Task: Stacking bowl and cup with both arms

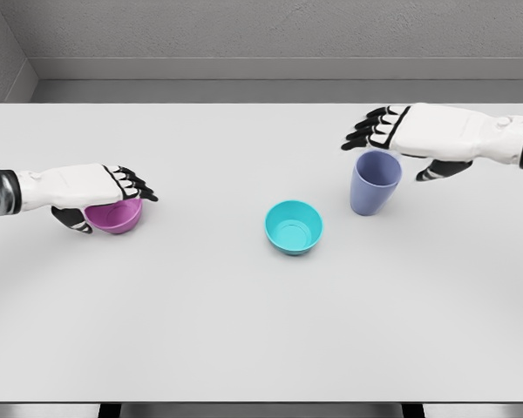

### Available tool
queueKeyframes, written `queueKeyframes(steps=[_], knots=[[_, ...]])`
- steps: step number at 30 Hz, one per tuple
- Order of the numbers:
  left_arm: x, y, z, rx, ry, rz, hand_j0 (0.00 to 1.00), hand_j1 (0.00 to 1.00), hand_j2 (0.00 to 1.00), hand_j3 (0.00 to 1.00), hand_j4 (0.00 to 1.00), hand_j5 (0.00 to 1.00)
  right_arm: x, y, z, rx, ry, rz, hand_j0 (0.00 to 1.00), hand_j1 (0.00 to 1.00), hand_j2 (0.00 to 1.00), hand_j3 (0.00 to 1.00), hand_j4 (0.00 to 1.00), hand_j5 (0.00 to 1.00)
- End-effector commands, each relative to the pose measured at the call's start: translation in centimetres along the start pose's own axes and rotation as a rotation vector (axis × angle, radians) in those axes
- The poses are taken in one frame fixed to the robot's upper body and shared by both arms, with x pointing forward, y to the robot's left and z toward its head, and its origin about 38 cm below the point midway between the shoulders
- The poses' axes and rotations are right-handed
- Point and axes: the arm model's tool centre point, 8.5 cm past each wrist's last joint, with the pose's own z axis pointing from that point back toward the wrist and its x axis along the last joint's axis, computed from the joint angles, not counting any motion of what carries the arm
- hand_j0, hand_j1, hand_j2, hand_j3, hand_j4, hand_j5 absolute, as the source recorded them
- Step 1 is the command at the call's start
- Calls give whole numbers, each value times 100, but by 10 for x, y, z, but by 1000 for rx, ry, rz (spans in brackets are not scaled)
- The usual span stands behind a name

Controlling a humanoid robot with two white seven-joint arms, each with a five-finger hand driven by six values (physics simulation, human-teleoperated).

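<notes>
A magenta bowl (115, 218) stands on the white table (244, 331) at the left. My left hand (109, 205) lies over it, fingers (135, 185) curled across its right rim and thumb against its near-left wall, hiding most of the opening. A teal bowl (294, 226) sits upright in the middle, untouched. To its right stands a blue-violet cup (375, 183), upright. My right hand (392, 150) hovers just above the cup's rim, fingers (370, 129) spread and pointing left, thumb to the cup's right, holding nothing.
A grey wall (261, 35) rises behind the table's far edge. The table's near edge runs along the bottom of the view.
</notes>
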Motion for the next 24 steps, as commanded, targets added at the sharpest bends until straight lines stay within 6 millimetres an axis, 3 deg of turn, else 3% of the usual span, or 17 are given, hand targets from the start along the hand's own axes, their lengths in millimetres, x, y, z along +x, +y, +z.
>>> queueKeyframes(steps=[1,24], knots=[[-2,0,-1,3,5,8,100,100,100,100,100,100,-8,5,3,3,23,-26,100,100,100,100,100,100],[-1,-2,-7,-10,7,-8,100,100,100,100,100,100,-8,10,-3,9,17,-36,100,100,100,100,100,100]])
